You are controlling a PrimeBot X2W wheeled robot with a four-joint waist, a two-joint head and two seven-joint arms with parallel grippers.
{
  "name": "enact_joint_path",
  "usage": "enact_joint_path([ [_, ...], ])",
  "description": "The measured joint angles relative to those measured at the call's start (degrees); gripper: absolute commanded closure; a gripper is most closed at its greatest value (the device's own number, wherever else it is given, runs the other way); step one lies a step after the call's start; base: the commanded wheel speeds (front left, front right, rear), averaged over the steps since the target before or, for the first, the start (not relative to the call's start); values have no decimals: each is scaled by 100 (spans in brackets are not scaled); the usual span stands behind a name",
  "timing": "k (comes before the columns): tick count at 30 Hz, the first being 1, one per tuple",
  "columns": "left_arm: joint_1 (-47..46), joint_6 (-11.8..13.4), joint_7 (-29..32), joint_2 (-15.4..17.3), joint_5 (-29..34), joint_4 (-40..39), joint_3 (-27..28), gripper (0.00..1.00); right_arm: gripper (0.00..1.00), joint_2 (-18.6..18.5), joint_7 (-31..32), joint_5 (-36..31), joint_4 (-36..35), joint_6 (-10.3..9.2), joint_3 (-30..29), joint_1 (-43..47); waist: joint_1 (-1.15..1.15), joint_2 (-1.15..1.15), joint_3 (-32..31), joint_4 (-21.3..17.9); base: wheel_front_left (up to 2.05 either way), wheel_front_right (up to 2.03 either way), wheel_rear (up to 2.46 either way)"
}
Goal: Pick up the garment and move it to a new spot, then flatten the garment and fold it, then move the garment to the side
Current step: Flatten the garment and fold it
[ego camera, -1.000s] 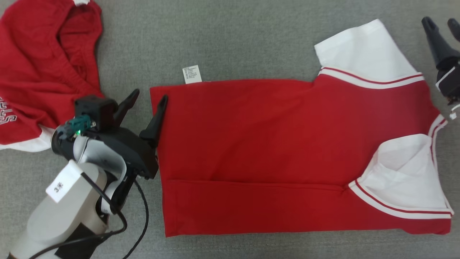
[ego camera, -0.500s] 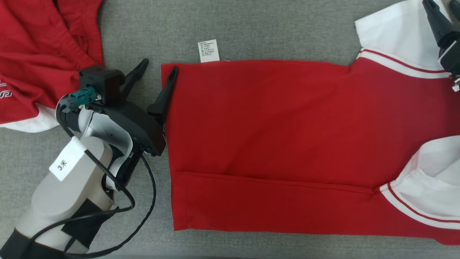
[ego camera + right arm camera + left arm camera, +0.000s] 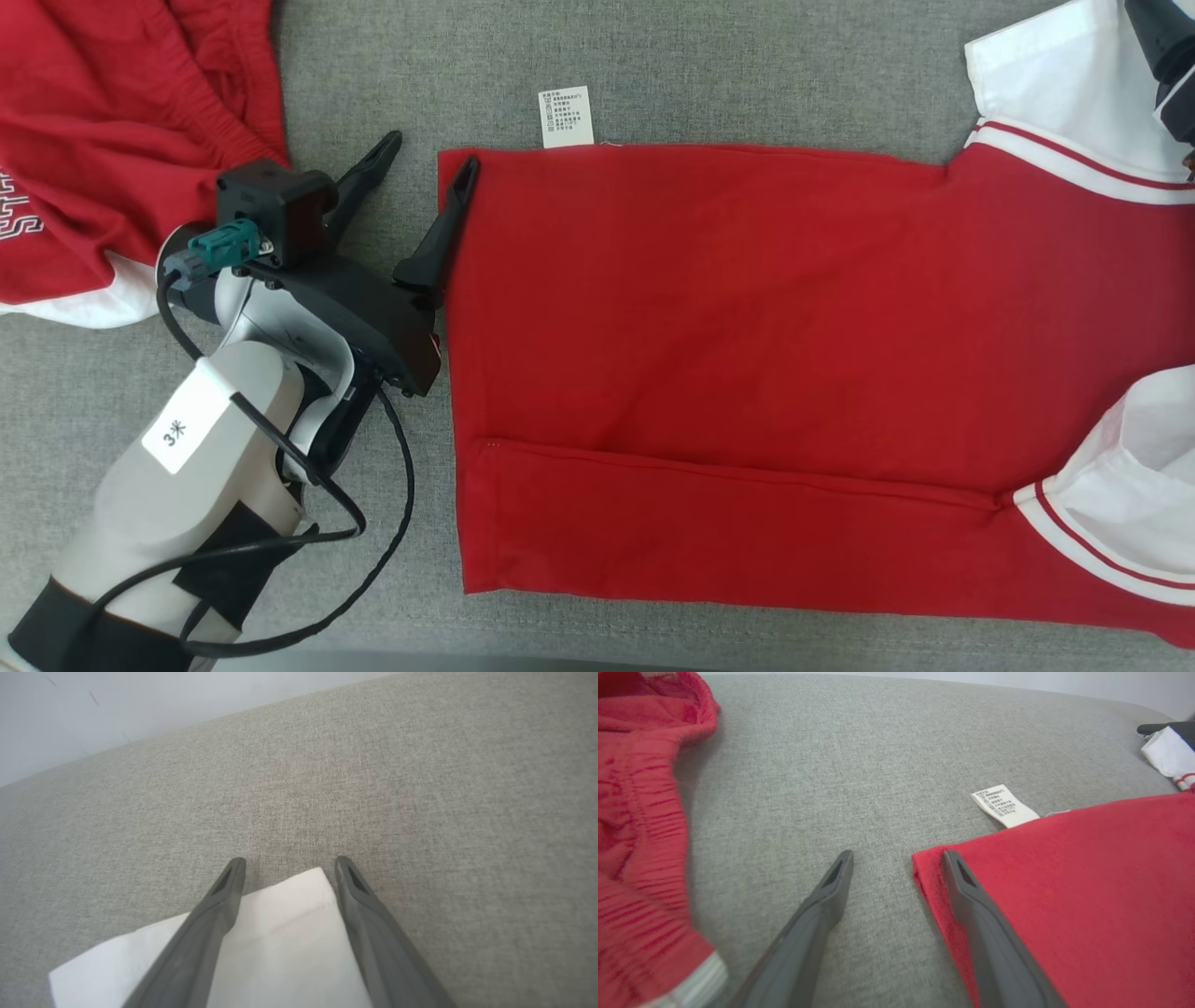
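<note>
1. At the far hem corner of the red T-shirt [image 3: 747, 327], the left claw [image 3: 433, 151] stands wide open and holds nothing. One finger lies over the red cloth just inside the corner and the other over bare bench [image 3: 653, 56], with the hem edge between them.
2. Toward the bench's far edge, the right claw [image 3: 290, 862] is likewise spread with nothing gripped. The corner of the shirt's white sleeve [image 3: 280, 933] lies between its two fingers; whether they touch the cloth cannot be told.
3. The T-shirt lies flat on the grey-clothed bench, lengthwise along the near edge, with its hem toward the robot's left and its white sleeves toward the right. Each sleeve has red-striped white trim.
4. A strip along the shirt's near side is folded over onto the body, and its crease runs from the hem to the near sleeve.
5. A white care label [image 3: 567, 117] sticks out from the shirt's far side onto the bench, near the left claw.
6. Toward the bench's left end, a second red garment [image 3: 121, 121] lies crumpled, with white lettering and a white edge, apart from the T-shirt.
7. A black cable [image 3: 373, 523] loops off the left forearm, which bears a white tag [image 3: 177, 434].
</note>
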Motion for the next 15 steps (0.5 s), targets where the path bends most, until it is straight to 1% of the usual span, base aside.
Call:
enact_joint_path([
  [1,-5,-42,-9,-1,0,21,-10,0,33,11,35,0,38,8,13,-34,0,0,-1,0,0,0,0],
  [2,-12,-46,-12,-1,1,52,-18,0,58,25,67,1,67,8,27,-64,0,0,-3,-1,0,0,0],
  [3,-18,-90,-33,-2,1,99,-20,0,78,60,66,1,87,7,47,-69,0,0,-12,-5,0,0,0],
  [4,-24,-98,-49,-2,1,124,-32,0,100,83,67,1,108,7,58,-69,0,0,-23,-13,0,0,0],
  [7,-27,-146,-58,-10,3,198,-52,0,100,131,125,4,221,7,111,-73,0,0,-67,-39,0,0,0],
  [8,-27,-167,-58,-10,3,220,-73,8,100,141,149,8,237,8,135,-73,0,0,-85,-50,0,0,0],
  [9,-26,-212,-58,-20,7,263,-123,58,100,194,175,9,272,8,171,-73,0,0,-125,-73,0,0,0],
  [10,-26,-242,-59,-24,11,279,-148,95,100,213,190,9,294,9,193,-73,0,0,-145,-83,0,0,0],
  [11,-25,-247,-59,-33,11,291,-172,100,100,233,192,9,314,24,213,-72,0,0,-166,-93,0,0,0],
  [13,-20,-297,-65,-77,12,309,-212,100,100,245,194,9,310,24,266,-69,0,0,-207,-111,0,0,0],
  [15,-14,-296,-115,-118,21,332,-216,100,100,247,196,10,290,24,326,-62,0,0,-246,-125,0,0,0],
])
